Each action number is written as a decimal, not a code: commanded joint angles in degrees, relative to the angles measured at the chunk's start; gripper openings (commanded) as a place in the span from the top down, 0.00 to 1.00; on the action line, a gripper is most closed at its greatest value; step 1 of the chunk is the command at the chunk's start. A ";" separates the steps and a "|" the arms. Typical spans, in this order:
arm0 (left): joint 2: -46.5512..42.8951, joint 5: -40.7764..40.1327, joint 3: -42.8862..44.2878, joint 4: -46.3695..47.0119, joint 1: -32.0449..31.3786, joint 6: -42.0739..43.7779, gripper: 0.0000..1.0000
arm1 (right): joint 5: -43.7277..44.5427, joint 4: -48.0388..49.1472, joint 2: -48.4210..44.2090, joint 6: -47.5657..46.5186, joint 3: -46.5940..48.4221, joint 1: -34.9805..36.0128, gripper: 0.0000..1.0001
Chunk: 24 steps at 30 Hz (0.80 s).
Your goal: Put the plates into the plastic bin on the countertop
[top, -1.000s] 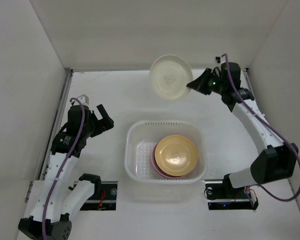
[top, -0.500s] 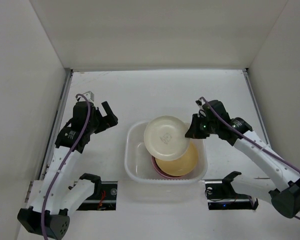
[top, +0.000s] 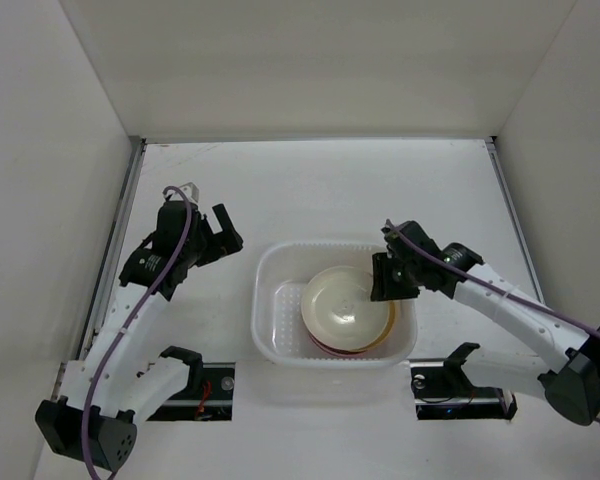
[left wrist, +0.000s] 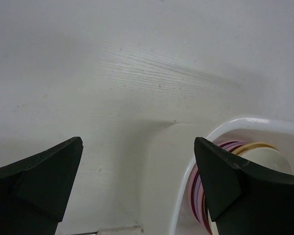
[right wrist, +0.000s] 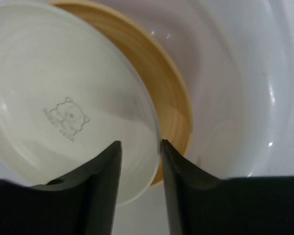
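The plastic bin (top: 270,300) sits on the countertop (top: 310,190) between my arms. A cream plate (top: 342,305) lies on top of the stack in it, over an orange-yellow plate (top: 388,320) and pink rims (top: 315,345). My right gripper (top: 380,282) reaches in from the right. In the right wrist view this gripper (right wrist: 139,143) is open, its fingers straddling the cream plate's (right wrist: 63,98) rim with a gap, the orange-yellow plate (right wrist: 174,107) beneath. My left gripper (top: 225,235) hovers open and empty left of the bin; the left wrist view (left wrist: 137,142) shows the bin's corner (left wrist: 245,120).
White walls close in the countertop at the back and on both sides. The arms' bases and black mounts (top: 460,385) stand at the near edge just in front of the bin.
My right arm carried the cream plate from the back right down into the bin onto the stack, and its jaws have opened. My left arm has drifted slightly toward the bin.
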 commanded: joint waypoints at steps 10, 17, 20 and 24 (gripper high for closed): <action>2.81 -5.37 0.29 0.11 -0.16 -0.31 0.00 | 21.20 -13.85 2.04 -2.42 28.44 4.14 0.00; 5.53 -9.76 0.74 -2.17 0.63 -0.75 0.00 | 33.48 -10.61 0.81 -7.16 37.70 0.81 0.00; 6.41 -12.48 1.17 -3.31 0.72 -2.15 0.00 | 41.92 -6.57 -0.07 -9.19 33.67 -2.00 0.00; 6.86 -16.44 1.09 -5.25 0.98 -3.48 0.00 | 45.64 3.17 -2.44 -9.63 22.43 -7.09 0.00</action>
